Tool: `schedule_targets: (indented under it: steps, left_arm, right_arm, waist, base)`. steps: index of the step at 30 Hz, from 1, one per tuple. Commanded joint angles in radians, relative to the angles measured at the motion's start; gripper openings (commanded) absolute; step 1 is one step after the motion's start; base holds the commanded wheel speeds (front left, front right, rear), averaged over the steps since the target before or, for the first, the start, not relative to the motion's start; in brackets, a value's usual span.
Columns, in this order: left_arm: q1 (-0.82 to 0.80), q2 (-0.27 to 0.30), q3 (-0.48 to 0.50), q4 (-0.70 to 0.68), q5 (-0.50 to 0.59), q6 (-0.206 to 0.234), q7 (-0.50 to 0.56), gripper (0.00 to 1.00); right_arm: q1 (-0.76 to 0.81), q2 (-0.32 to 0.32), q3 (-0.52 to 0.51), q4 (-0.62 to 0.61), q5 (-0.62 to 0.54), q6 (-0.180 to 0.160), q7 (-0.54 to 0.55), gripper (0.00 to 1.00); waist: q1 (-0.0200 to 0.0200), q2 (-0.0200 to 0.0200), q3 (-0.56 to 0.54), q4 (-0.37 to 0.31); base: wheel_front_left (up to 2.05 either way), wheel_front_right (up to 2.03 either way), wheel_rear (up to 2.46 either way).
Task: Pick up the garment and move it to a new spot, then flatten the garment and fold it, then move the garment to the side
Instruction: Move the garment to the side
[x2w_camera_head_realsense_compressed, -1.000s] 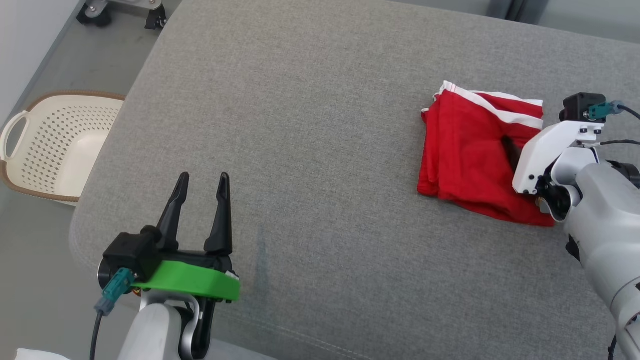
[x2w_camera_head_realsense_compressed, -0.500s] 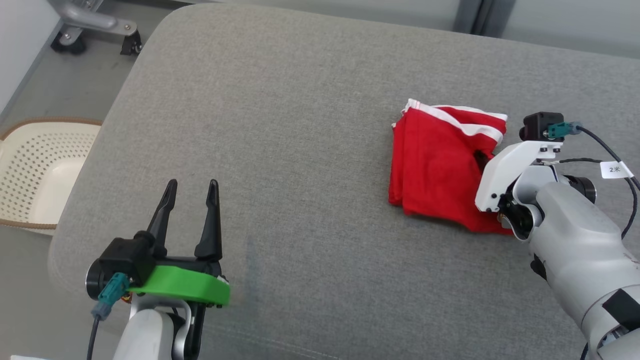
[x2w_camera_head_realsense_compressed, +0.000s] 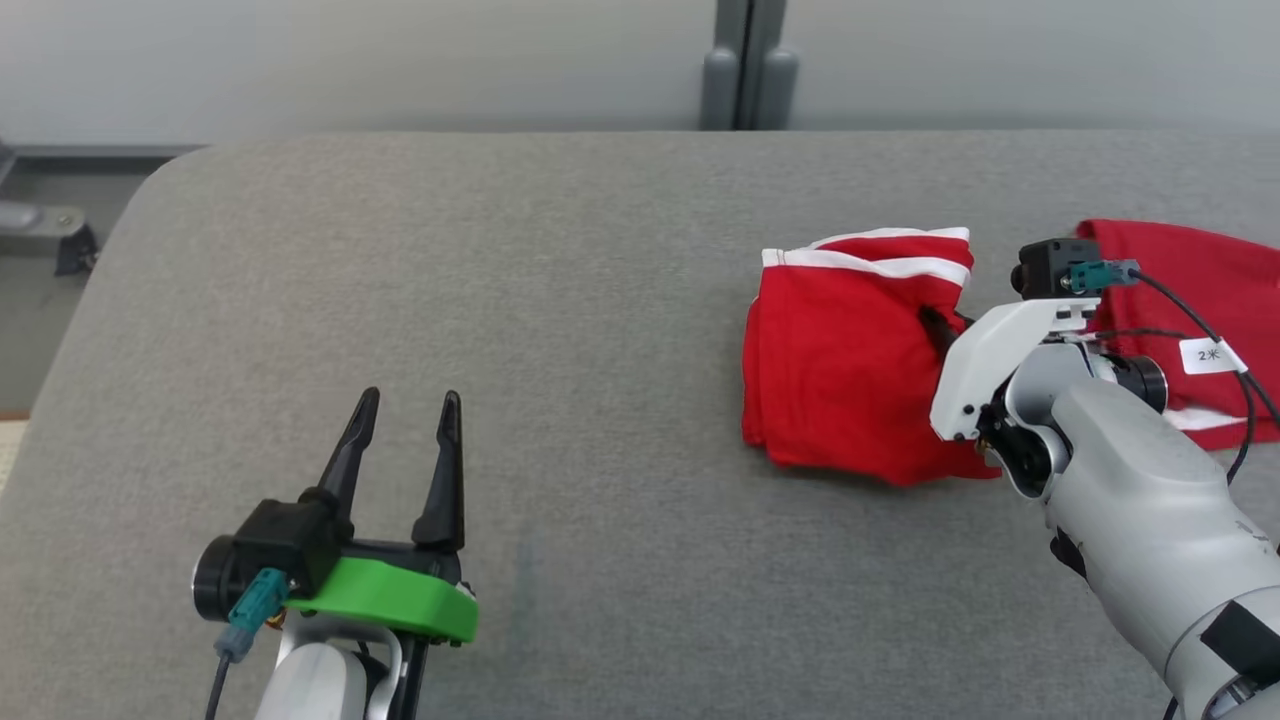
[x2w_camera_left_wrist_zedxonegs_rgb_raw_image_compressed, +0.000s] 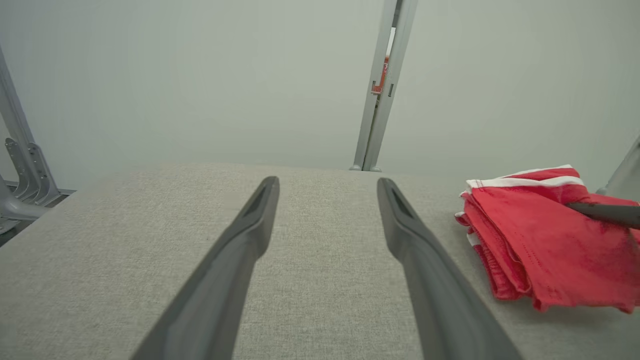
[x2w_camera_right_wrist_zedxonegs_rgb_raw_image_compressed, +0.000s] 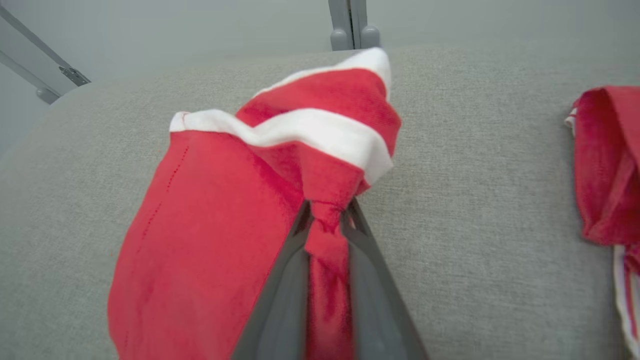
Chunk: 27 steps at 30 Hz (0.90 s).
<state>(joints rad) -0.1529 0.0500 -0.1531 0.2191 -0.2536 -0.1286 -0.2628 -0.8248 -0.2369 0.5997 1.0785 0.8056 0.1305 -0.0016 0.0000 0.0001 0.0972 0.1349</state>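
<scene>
Here, in the head view, the folded red garment (x2w_camera_head_realsense_compressed: 840, 390) is held just above the right half of the grey padded surface (x2w_camera_head_realsense_compressed: 500, 300), its white band (x2w_camera_head_realsense_compressed: 850, 262) turned toward the far side. The right gripper (x2w_camera_head_realsense_compressed: 938, 322) reaches into its right-hand edge from the side, low against the cloth, presumably to catch all the layers at once rather than peel off the top one. Just behind that arm lies a second red garment (x2w_camera_head_realsense_compressed: 1190, 270), near the folded one but apart from it, which may mark the side spot. The left gripper (x2w_camera_head_realsense_compressed: 405, 400) hovers well apart at the lower left, jaws spread and empty, out of the way since one arm seems enough for this move. In the left wrist view, its two dark fingers (x2w_camera_left_wrist_zedxonegs_rgb_raw_image_compressed: 250, 240) frame bare surface. The garment appears off to the right as a neat stack of layers, with one finger of the other gripper lying across its top. In the right wrist view the reason for the hold is plain: the fingers are pinched together on a bunched ridge of red cloth just below the white band. That edge grip should let the stack be carried without opening. I judge the task to be at its last step, moving the folded garment aside.
</scene>
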Motion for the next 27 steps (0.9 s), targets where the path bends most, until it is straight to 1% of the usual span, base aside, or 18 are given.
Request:
schedule_targets:
  steps: [1,6,9,14,21,27]
  left_arm:
    - [0.014,0.002,-0.006,-0.004,-0.002,-0.003,-0.002,1.00]
    - [0.011,0.002,-0.053,0.001,-0.010,-0.004,-0.002,1.00]
    - [-0.003,0.002,-0.071,0.003,-0.015,-0.004,-0.002,1.00]
    - [-0.031,0.005,-0.092,0.002,-0.016,-0.004,-0.002,1.00]
    - [-0.072,0.026,-0.111,-0.004,-0.017,-0.004,-0.002,1.00]
    - [-0.131,0.055,-0.125,-0.015,-0.017,-0.004,-0.002,1.00]
  right_arm:
    - [0.013,-0.006,0.009,-0.011,0.012,0.000,-0.007,0.00]
    - [0.026,-0.017,0.037,-0.029,0.036,0.000,-0.021,0.00]
    - [0.025,-0.019,0.048,-0.037,0.052,0.000,-0.031,0.00]
    - [0.009,-0.022,0.062,-0.047,0.079,0.000,-0.048,0.00]
    - [-0.045,-0.057,0.071,-0.057,0.100,0.000,-0.075,0.00]
    - [-0.164,-0.133,0.087,-0.028,0.079,0.000,-0.065,0.00]
  waist:
    - [0.0000,-0.0001,-0.060,-0.140]
    - [0.0000,-0.0001,-0.055,-0.232]
    - [0.0000,-0.0001,-0.044,-0.271]
    - [0.0000,-0.0001,-0.006,-0.308]
    - [0.0000,-0.0001,0.089,-0.299]
    - [0.0000,-0.0001,0.220,-0.256]
  base:
    - [0.00,0.00,0.00]
    - [0.00,0.00,0.00]
    - [0.00,0.00,0.00]
    - [0.00,0.00,0.00]
    - [0.00,0.00,0.00]
    - [0.00,0.00,0.00]
